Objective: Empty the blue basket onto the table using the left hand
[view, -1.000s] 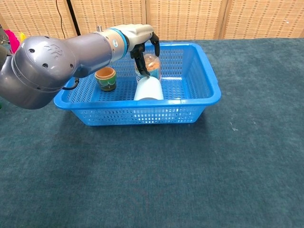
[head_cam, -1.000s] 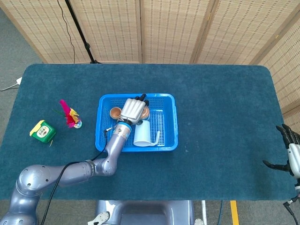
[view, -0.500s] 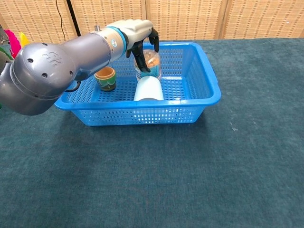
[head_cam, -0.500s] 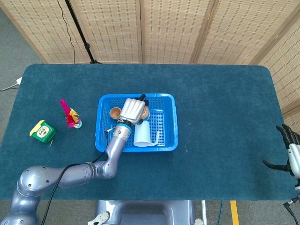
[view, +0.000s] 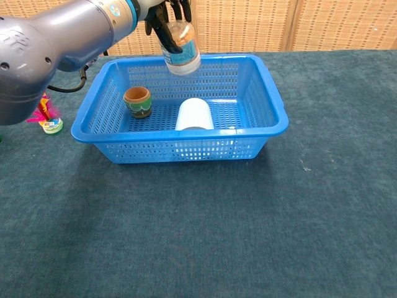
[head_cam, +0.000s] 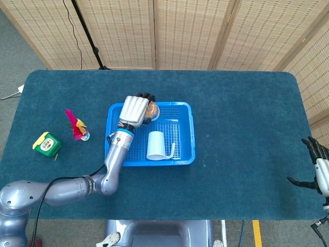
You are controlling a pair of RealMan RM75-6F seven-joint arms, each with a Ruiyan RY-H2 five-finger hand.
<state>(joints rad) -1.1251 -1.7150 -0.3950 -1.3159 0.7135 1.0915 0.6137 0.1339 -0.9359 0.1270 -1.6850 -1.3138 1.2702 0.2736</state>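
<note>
— Where is the left hand (head_cam: pixel 134 109)?

— Above the far left part of the basket (head_cam: pixel 186 135), fingers wrapped around a clear jar (view: pixel 178 46) with brownish contents. In the chest view the jar hangs clear of the basket floor, its base tilted slightly toward the camera, level with the far rim.

— What is left in the basket?

— A white cup (view: pixel 195 115) on its side near the middle, by the near wall — the head view shows its handle pointing toward the right wall. A small brown pot (view: pixel 138 102) stands upright near the left wall, apart from the cup.

— And the basket itself?

— On the table (head_cam: pixel 241 118), a little left of centre, nearer the back edge than the front.

— Anything else on the table?

— Toward the left edge, a pink-and-yellow feather toy (head_cam: pixel 77 126) and, closer to the edge, a green-and-yellow box (head_cam: pixel 47 144).

— The right hand (head_cam: pixel 317 165)?

— At the table's front right corner, off its edge, fingers spread apart and holding nothing.
</note>
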